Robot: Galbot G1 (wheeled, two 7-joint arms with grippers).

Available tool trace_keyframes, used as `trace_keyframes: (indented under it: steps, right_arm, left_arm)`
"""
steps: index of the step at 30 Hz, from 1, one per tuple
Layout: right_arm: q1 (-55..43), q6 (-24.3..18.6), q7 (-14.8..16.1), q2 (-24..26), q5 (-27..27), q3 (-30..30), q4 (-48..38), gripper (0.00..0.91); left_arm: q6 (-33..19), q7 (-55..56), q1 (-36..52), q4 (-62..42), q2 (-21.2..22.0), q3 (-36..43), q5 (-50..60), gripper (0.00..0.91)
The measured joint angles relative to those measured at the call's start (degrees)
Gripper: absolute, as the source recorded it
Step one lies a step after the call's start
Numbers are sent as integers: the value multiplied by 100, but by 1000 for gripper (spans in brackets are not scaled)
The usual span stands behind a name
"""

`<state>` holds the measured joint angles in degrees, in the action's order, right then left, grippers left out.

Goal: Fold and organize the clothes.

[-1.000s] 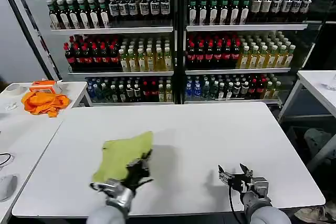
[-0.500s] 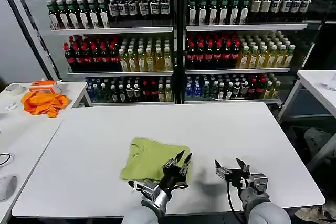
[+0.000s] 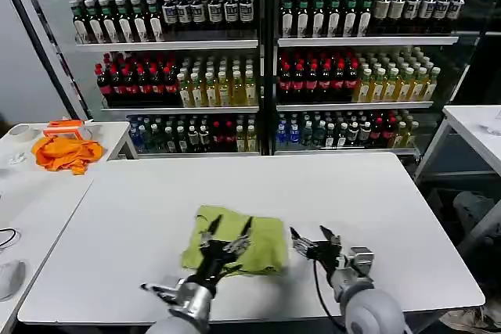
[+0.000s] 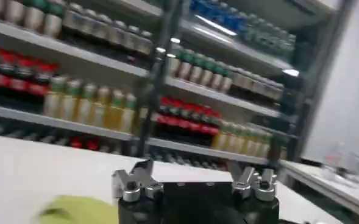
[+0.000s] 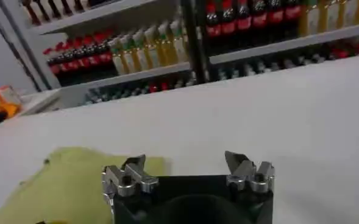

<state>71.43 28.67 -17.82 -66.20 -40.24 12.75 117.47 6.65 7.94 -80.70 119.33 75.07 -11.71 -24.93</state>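
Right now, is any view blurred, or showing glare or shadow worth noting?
Left wrist view: shelves motion-smeared, shirt a soft blur, left gripper fairly crisp. Right wrist view: mildly soft bottles. Head view: shelves sharp, moving grippers blurred, faint shadow beside the right gripper.

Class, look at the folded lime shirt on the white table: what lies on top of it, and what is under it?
Above the lime shirt the open left gripper hovers; contact is unclear. Under the shirt is the white table. Its folded underside is hidden.
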Motion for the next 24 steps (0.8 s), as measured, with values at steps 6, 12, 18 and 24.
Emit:
trace_keyframes:
  steps: [6,12,18,24]
  right_arm:
    - [-353,5,-165,-310,-167,-479,-445,907]
    - [-559,6,-329,-500,-275,-719,-813,705]
    - [-762,-94,-436,-627,-404,-817,-1102,0]
    - [-868,-163,-417,-650,-506,-875,-1274,0]
  left_arm:
    - [-53,80,-547,367,33,-723,-110,907]
    - [-88,108,-979,721,69,-1241,-170,907]
    - [-101,124,-1304,983,99,-1499,-180,907]
    - [-123,124,-1519,1134,87,-1615,-133,907]
